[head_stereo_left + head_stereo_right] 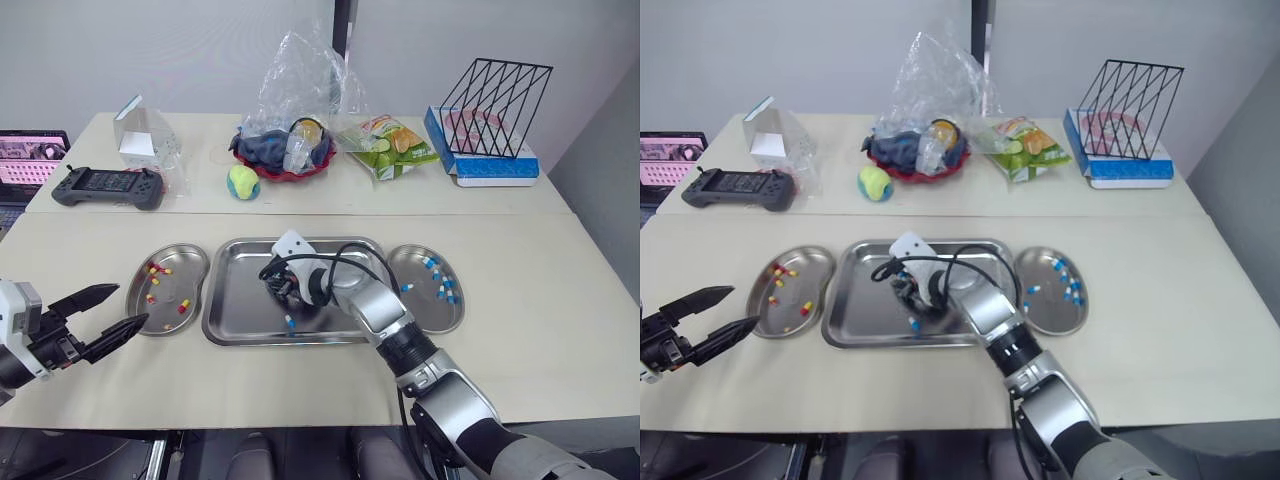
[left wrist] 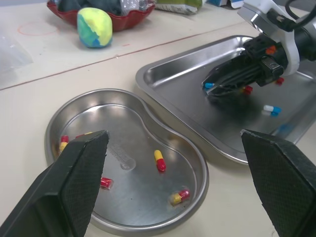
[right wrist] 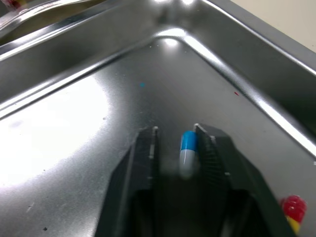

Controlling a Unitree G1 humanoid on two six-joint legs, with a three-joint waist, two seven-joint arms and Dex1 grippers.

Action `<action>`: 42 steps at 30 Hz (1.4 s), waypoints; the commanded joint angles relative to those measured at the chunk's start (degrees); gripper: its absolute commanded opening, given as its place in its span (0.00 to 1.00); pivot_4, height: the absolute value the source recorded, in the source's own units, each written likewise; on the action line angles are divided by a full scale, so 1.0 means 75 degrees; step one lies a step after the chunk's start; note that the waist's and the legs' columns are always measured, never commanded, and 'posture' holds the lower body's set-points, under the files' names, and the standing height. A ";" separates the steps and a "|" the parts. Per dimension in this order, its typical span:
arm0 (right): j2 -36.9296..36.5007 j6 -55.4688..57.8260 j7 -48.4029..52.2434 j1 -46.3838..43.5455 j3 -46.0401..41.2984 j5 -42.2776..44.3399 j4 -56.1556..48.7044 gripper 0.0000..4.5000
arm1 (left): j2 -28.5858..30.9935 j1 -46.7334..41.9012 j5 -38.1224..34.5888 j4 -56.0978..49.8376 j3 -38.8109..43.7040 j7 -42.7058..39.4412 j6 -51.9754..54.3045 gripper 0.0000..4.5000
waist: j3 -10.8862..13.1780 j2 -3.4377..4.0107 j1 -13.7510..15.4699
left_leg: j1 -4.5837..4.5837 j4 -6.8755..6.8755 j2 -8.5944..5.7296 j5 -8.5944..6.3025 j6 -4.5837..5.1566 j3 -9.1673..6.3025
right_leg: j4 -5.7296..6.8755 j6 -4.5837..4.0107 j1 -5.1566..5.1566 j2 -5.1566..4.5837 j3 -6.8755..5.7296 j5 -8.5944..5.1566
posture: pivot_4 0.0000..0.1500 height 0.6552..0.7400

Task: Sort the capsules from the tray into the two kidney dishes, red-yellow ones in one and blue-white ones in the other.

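Tray (image 3: 59,123) | blue-white capsule (image 3: 188,148) between right hand (image 3: 176,130) fingers (image 3: 213,154) | seemingly touching one

Silver tray (image 1: 240,300); red-yellow capsules (image 1: 184,306); blue-white capsules (image 1: 443,291); yellow-blue-green ball (image 1: 243,182); black wire rack (image 1: 495,105).

One tray (image 1: 240,290). Left of it, one kidney dish (image 1: 195,262) with about six red-yellow capsules (image 1: 184,305). Right of it, a second kidney dish (image 1: 425,315) with about six blue-white capsules (image 1: 441,290).
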 commanded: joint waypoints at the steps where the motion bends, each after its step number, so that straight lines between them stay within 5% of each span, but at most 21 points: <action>1: -0.0006 0.0142 0.0039 0.0067 -0.0065 0.0014 -0.0214 0.01 | 0.0191 0.0065 -0.0014 -0.0092 0.0224 -0.0144 -0.0083 1.00 | 0.0000 0.0000 0.0003 | 0.0000 0.0000 0.0000 0.0000 0.0000 0.0000 | 0.0000 0.0000 0.0000 0.0000 0.0000 0.0000 | 1.00 0.73; 10: -0.0234 0.0761 0.1013 -0.0395 -0.0708 0.1041 -0.2008 0.01 | 0.0237 -0.0019 -0.0046 -0.0047 0.0153 -0.0341 -0.0010 1.00 | 0.0002 0.0002 0.0019 | -0.0007 -0.0005 0.0001 0.0001 -0.0001 -0.0001 | 0.0000 -0.0001 -0.0009 0.0001 -0.0003 0.0000 | 1.00 0.73; 22: -0.4286 -0.1086 0.4059 0.0431 -0.2037 0.1932 -0.3056 0.01 | 0.0394 -0.0598 -0.0166 0.0450 -0.0055 -0.0662 0.0156 1.00 | 0.0002 -0.0002 0.0127 | -0.0009 -0.0005 -0.0005 0.0001 -0.0001 0.0001 | -0.0019 -0.0001 0.0002 -0.0010 -0.0013 -0.0001 | 1.00 0.73; 35: -0.6133 -0.1881 0.4345 0.2579 -0.3479 0.2088 -0.2352 0.01 | 0.0417 -0.1152 -0.0009 0.0994 -0.0576 -0.0832 0.0069 1.00 | 0.0003 -0.0002 0.0073 | -0.0001 -0.0012 -0.0007 0.0001 0.0000 0.0003 | -0.0016 -0.0007 0.0001 -0.0002 0.0002 -0.0005 | 1.00 0.73; 42: -0.6184 -0.1837 0.4076 0.3190 -0.3342 0.1991 -0.2607 0.01 | 0.0382 -0.1362 0.0175 0.1099 -0.0775 -0.0897 -0.0036 1.00 | 0.0004 -0.0001 0.0053 | 0.0005 -0.0010 -0.0009 0.0001 0.0001 0.0003 | -0.0009 -0.0007 0.0003 -0.0002 0.0007 -0.0005 | 1.00 0.73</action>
